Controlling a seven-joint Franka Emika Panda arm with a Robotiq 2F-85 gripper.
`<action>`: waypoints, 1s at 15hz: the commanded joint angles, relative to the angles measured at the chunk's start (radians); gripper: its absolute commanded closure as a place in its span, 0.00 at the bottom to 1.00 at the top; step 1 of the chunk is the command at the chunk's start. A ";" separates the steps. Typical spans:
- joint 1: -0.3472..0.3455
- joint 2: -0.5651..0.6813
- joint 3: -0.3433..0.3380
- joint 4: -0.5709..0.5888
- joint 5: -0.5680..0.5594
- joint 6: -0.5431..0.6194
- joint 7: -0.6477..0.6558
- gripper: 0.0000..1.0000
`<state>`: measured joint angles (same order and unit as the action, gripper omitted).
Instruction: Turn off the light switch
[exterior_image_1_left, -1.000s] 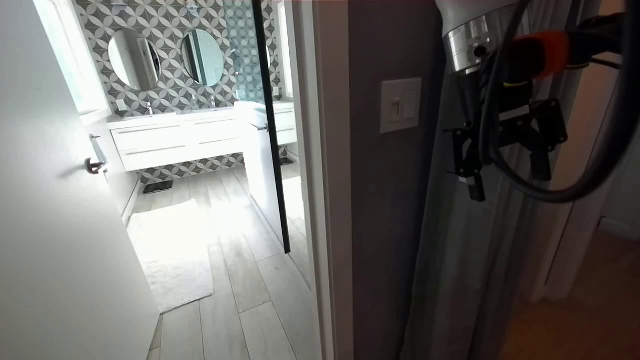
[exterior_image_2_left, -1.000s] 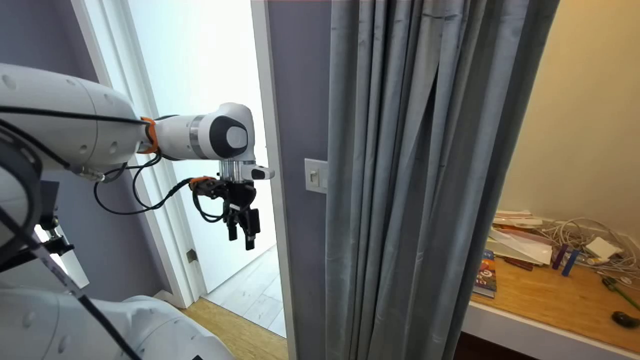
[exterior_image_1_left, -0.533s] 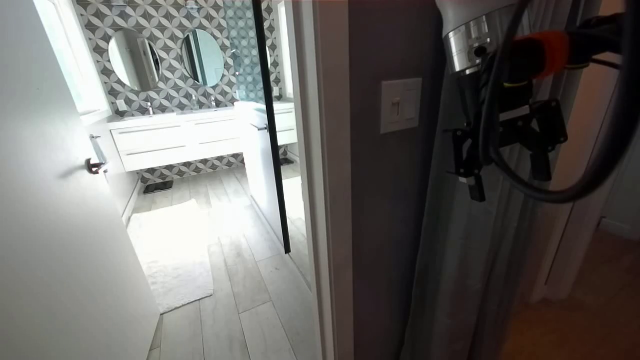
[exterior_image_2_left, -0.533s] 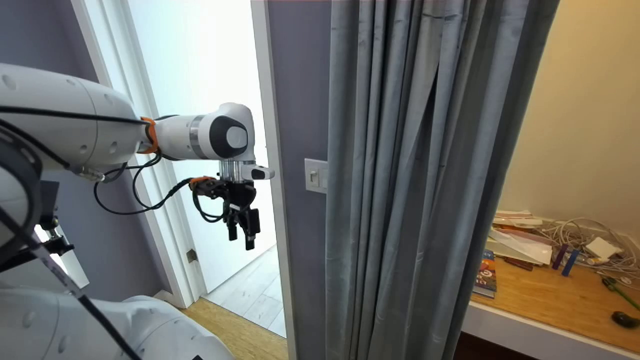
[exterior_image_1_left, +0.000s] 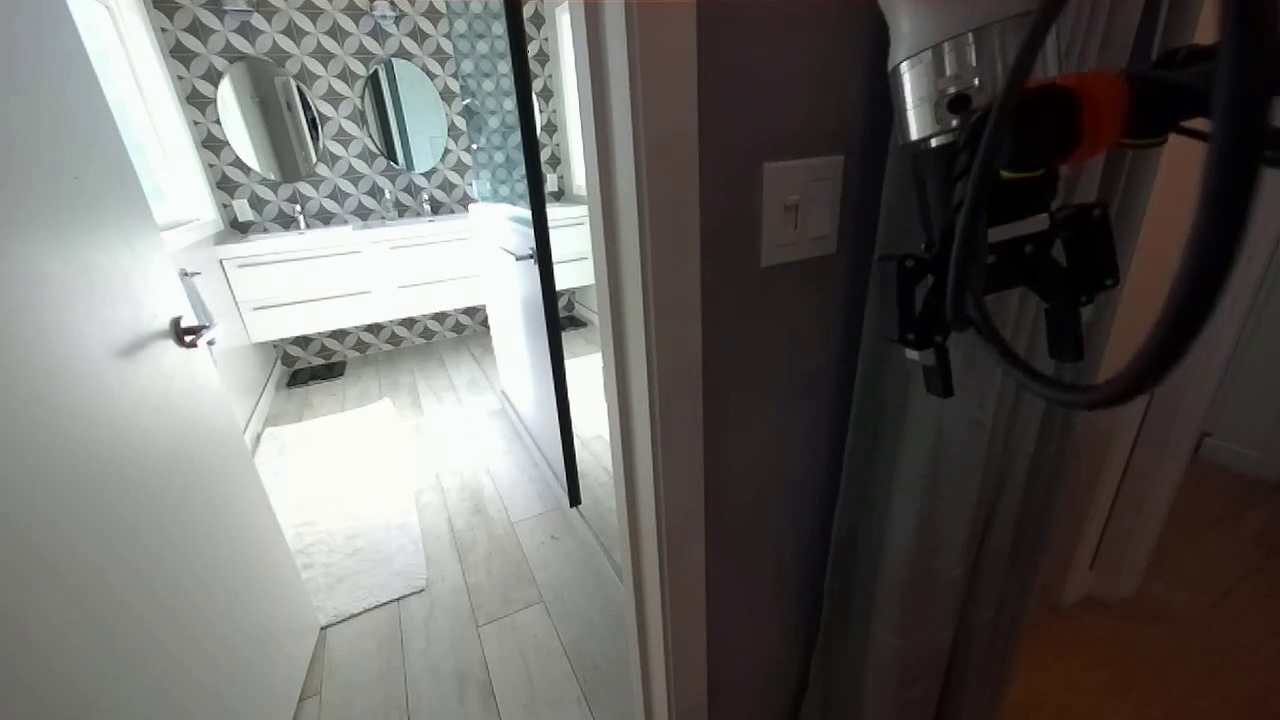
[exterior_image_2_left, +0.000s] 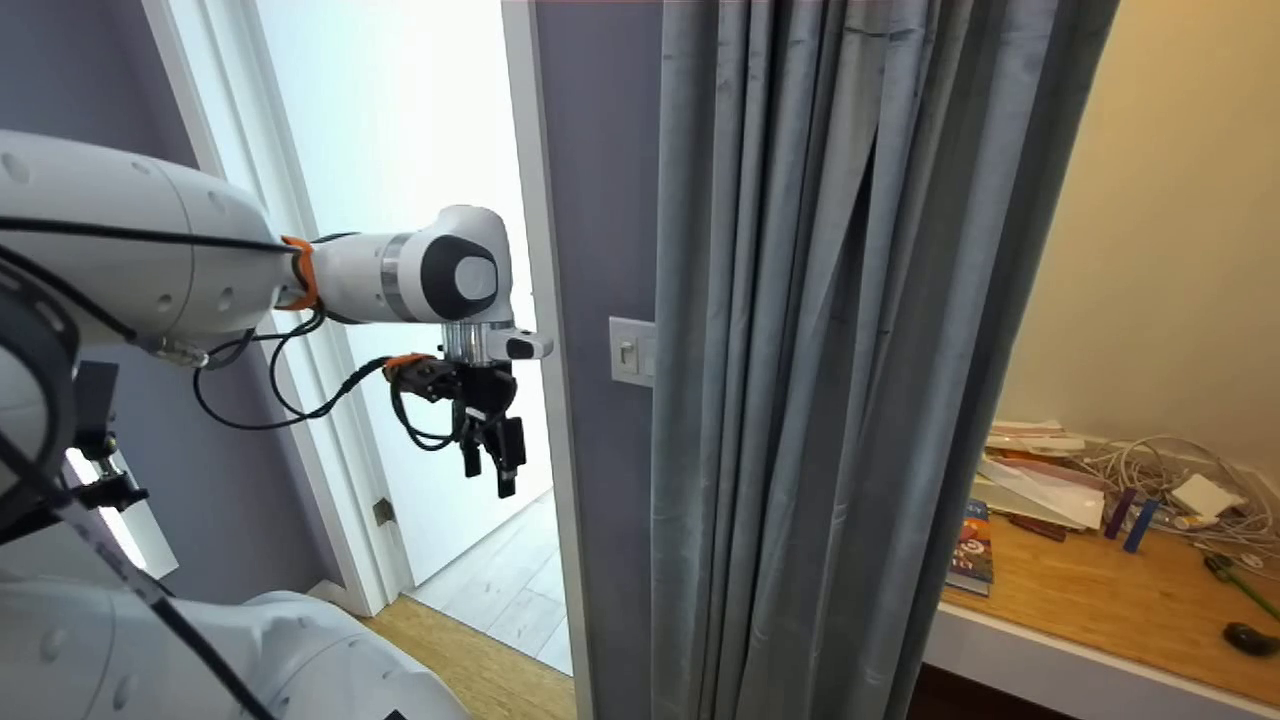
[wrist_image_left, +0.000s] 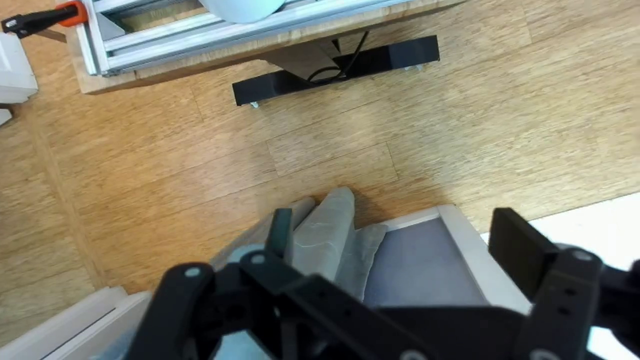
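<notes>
Leftward on screen nudge the fingers (exterior_image_1_left: 937, 372) in an exterior view, a shade higher too, and the black cable (exterior_image_1_left: 1100, 395) looping past them swings the same way. Eyes on the light switch (exterior_image_1_left: 802, 211): it sits on the grey wall (exterior_image_1_left: 770, 420), left of the fingers and higher up the frame, with a clear gap between. Cross to where the full grey curtain (exterior_image_2_left: 780, 360) hangs, again in an exterior view, and the light switch shows right of the fingers, just past the white door trim (exterior_image_2_left: 538, 200), higher on screen than they are. Its right edge runs tight to the curtain; whether the cloth covers it or merely meets it, you can't tell. From that angle the white arm (exterior_image_2_left: 360, 275) slides a little rightward, so in both exterior views the gap to the light switch looks narrower than half a second ago. And the fingers? Spread well apart, pointing down; the wrist view has them parted above the wooden floor (wrist_image_left: 325, 132), the curtain and wall showing between them. Light switch, curtain and trim all stay put.
</notes>
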<state>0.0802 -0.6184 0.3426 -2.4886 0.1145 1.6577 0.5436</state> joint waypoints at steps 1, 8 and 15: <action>0.022 -0.099 -0.027 -0.093 0.031 0.151 0.007 0.00; 0.033 -0.218 -0.051 -0.252 0.079 0.451 -0.001 0.00; 0.024 -0.216 -0.053 -0.257 0.087 0.462 -0.006 0.00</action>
<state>0.1115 -0.8331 0.2842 -2.7483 0.1969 2.1244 0.5423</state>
